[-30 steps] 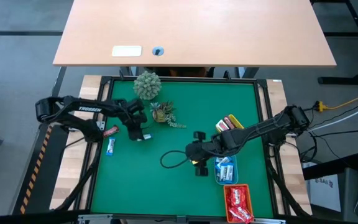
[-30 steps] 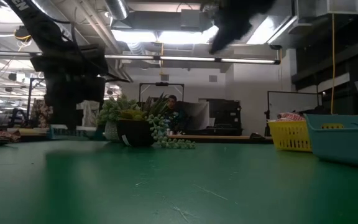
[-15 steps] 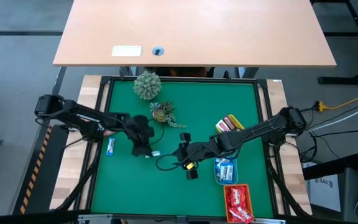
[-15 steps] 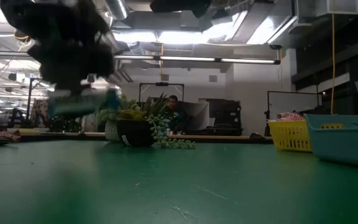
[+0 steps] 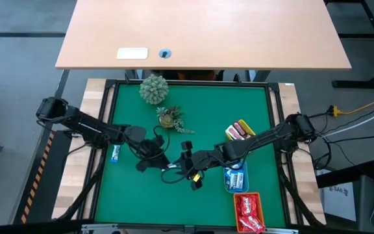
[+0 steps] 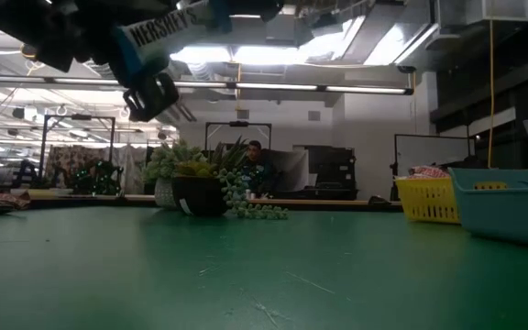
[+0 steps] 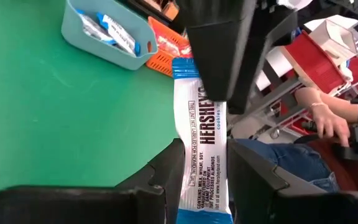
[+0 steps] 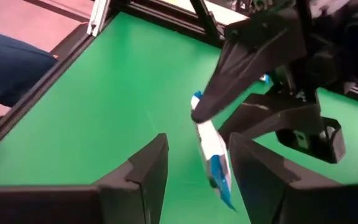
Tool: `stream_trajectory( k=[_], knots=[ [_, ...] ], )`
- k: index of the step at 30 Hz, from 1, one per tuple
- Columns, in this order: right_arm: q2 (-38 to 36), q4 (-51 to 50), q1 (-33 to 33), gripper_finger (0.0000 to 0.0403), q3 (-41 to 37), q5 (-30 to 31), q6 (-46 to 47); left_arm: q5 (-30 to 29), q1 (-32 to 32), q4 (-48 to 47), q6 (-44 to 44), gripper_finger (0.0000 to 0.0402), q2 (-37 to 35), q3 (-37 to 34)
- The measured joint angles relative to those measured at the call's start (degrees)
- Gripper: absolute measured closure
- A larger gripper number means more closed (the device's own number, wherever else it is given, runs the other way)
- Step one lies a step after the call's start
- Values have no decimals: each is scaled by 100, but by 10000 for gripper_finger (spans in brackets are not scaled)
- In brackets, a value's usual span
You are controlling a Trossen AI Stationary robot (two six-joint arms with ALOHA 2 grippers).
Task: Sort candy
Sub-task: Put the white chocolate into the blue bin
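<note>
Since a second ago we have carried both grippers inward, so they now meet over the middle of the green mat [image 5: 135,195] where before they were well apart.

Our left gripper [image 7: 197,171] has its fingers clamped on a blue-and-white Hershey's bar [image 7: 201,155], which sticks out forward from between them. Our right gripper [image 8: 194,165] faces it with fingers spread apart on either side of the bar's free end [image 8: 211,149] — not yet closed on it, as far as we can tell. In the high view the two meet around 6 o'clock from the small succulent [image 5: 168,117], above the mat.

The blue tray [image 5: 234,177] with matching wrappers lies at 3 o'clock from the handover; the orange tray [image 5: 248,212] of red packets sits toward 5 o'clock, the yellow tray [image 5: 239,129] toward 2 o'clock. One more blue-and-white candy [image 5: 115,153] lies near the mat's 9 o'clock edge.

We judge the risk to be the exchange itself: if we let go on the left before the right has closed, the bar drops; a slippery wrapper could also slide out.

Open mat lies toward 6 and 7 o'clock; the plants crowd 12 o'clock, and the trays line the 3 o'clock edge.
</note>
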Motion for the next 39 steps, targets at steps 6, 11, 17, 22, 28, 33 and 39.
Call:
stream_trajectory(
  k=[6,11,17,22,28,33,39],
  knots=[
    [-4,170,1,230,0,41,-83,-58,-116,63,4,291,0,0],
    [-4,90,0,238,-2,38,-294,-98,-224,265,19,291,0,0],
    [-4,82,0,295,-2,33,-479,-102,-318,370,186,291,0,0],
    [-4,65,0,355,-2,-11,-485,-217,-322,366,201,291,0,0],
    [-7,62,4,384,-2,-54,-490,-172,-322,357,54,291,0,0],
    [-9,60,2,350,-2,-10,-484,-327,-325,345,50,291,0,0],
    [-9,-11,-7,352,-6,1,-466,-805,-320,-31,45,291,-1,0]
  ],
)
